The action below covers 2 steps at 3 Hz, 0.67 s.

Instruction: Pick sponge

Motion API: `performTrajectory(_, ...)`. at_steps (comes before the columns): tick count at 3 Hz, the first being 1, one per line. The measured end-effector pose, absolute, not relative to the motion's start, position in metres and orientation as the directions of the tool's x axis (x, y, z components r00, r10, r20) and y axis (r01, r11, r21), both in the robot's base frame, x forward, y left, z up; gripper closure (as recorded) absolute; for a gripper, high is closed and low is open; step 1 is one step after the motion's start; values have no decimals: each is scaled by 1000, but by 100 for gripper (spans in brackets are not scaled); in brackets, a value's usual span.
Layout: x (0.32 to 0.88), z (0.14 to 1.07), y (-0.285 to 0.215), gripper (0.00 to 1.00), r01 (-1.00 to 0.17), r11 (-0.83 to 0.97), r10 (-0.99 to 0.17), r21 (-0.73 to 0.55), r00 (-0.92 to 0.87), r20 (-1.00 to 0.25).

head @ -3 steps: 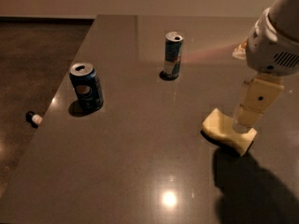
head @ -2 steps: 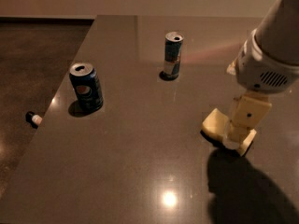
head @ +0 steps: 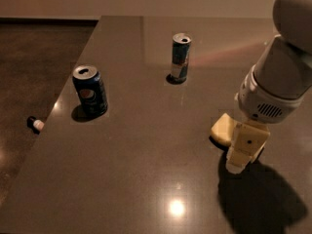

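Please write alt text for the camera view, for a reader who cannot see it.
The robot's gripper is down at a pale yellow sponge on a dark table. A blue can and a slim can stand upright elsewhere on it.

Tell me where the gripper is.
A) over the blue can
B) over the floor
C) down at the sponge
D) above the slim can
C: the gripper sits low against the sponge, hiding its right part.
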<state>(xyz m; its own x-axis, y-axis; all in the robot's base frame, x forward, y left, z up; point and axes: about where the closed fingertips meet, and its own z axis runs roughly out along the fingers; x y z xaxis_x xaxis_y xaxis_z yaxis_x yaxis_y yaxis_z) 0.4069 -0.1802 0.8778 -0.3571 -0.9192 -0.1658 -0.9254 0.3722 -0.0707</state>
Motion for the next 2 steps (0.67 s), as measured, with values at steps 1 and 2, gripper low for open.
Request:
performTrajectory(1,410,864,-184,0,-919,389,-913,-62,-375,-158)
performTrajectory(2,415,851,-188,0,-913,403,-908,-56,-391,-150)
